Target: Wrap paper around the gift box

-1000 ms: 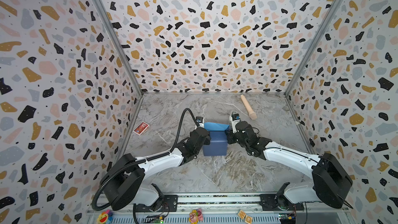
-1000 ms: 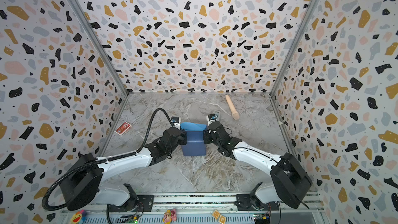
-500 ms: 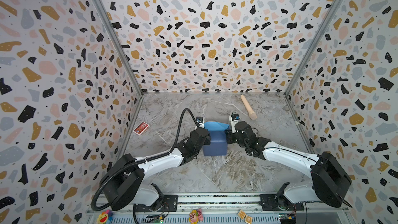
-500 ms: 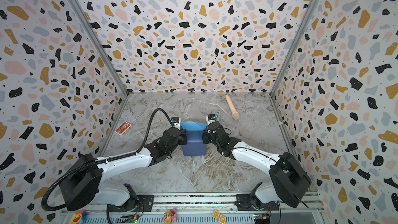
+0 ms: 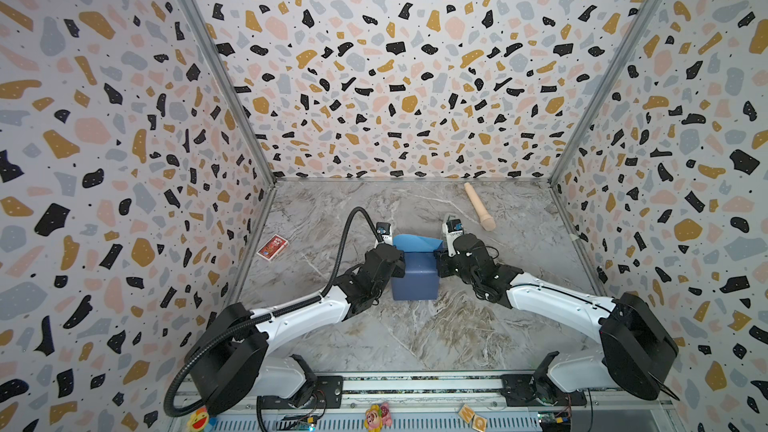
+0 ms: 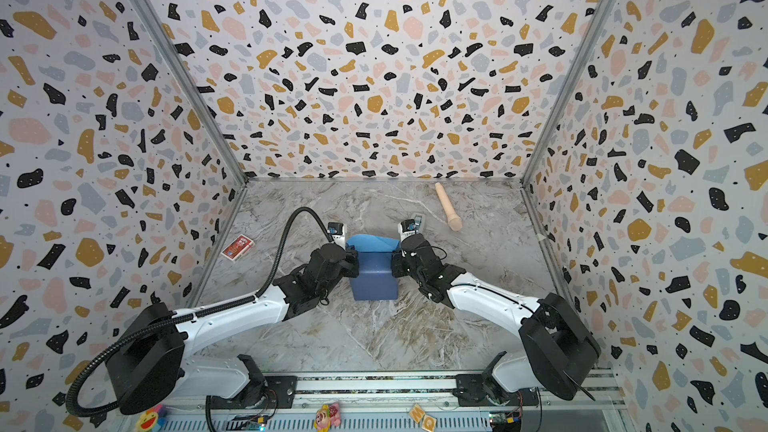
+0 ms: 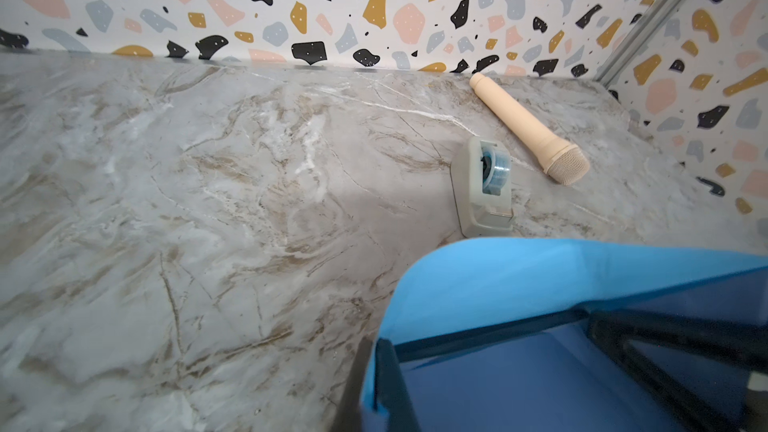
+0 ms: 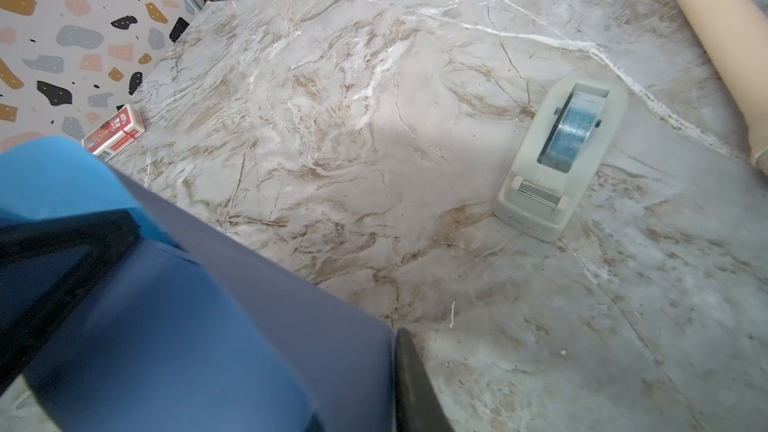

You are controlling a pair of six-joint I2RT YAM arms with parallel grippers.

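The paper [image 5: 415, 280] is folded into a blocky blue bundle in the middle of the floor in both top views, with a light sky-blue flap [image 6: 370, 243] standing at its far side. The gift box is hidden under it. My left gripper [image 5: 397, 261] presses at the bundle's left side. In the left wrist view its jaws [image 7: 374, 351] are shut on the paper's light edge. My right gripper [image 5: 440, 261] is at the right side. One of its fingers [image 8: 409, 380] lies against the darker paper [image 8: 208, 347], which hides the other.
A red card pack [image 5: 272, 247] lies near the left wall. A grey tape dispenser [image 8: 561, 160] stands just beyond the bundle, and a beige microphone [image 5: 480, 211] lies behind it toward the back right. Patterned walls close three sides.
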